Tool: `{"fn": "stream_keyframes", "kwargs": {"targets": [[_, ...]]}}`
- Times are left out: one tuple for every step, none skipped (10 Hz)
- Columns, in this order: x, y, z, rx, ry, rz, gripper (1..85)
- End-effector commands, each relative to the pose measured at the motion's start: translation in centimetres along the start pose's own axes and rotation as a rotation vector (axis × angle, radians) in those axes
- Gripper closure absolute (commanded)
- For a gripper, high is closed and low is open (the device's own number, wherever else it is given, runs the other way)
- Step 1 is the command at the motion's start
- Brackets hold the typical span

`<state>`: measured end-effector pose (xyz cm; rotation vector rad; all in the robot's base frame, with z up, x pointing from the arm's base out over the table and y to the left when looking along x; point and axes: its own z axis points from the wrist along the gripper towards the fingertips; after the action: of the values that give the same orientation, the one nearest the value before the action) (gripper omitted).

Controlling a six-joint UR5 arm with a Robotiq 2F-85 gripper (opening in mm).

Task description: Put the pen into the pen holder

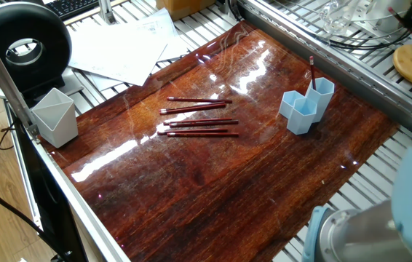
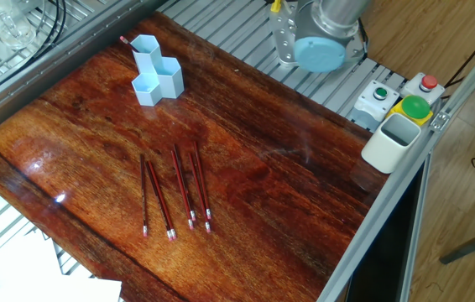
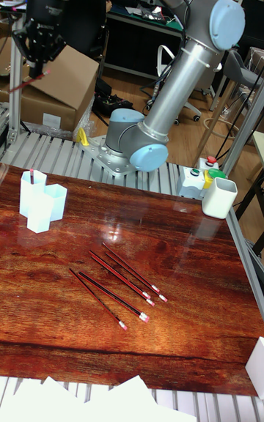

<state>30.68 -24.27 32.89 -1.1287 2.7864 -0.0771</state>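
Gripper (image 3: pixel 37 63) hangs high above the pen holder (image 3: pixel 40 202), jaws clamped on a red pen (image 3: pixel 28 79) that tilts down to one side (seen best in the tall fixed view). The pen holder (image 1: pixel 306 106) stands near a far corner of the wooden worktop (image 1: pixel 213 182), one pen (image 1: pixel 311 73) already upright in its tallest tube. Several more pens (image 2: pixel 174 191) lie roughly parallel mid-worktop, well apart from the holder (image 2: pixel 155 69). A pale grey-white cup (image 2: pixel 392 141) sits at the worktop's edge, beside the button box (image 2: pixel 404 99).
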Motion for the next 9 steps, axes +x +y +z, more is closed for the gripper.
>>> {"fn": "stream_keyframes", "kwargs": {"targets": [[-3.9, 0.3, -0.6, 0.010, -0.170, 0.018, 84.7], [-5.1, 0.6, -0.5, 0.014, -0.207, 0.026, 84.7], [-5.4, 0.8, -0.4, 0.012, -0.214, 0.020, 84.7], [-6.0, 1.1, -0.3, -0.004, -0.229, 0.012, 84.7], [-6.7, 1.4, -0.3, -0.019, -0.253, 0.007, 84.7], [-7.2, 1.4, -0.1, -0.019, -0.266, -0.005, 84.7], [-7.9, 1.3, 0.3, -0.015, -0.280, -0.014, 84.7], [-8.4, 1.2, 0.9, -0.010, -0.286, -0.018, 84.7], [-9.2, 1.1, 1.7, -0.005, -0.304, -0.021, 84.7]]}}
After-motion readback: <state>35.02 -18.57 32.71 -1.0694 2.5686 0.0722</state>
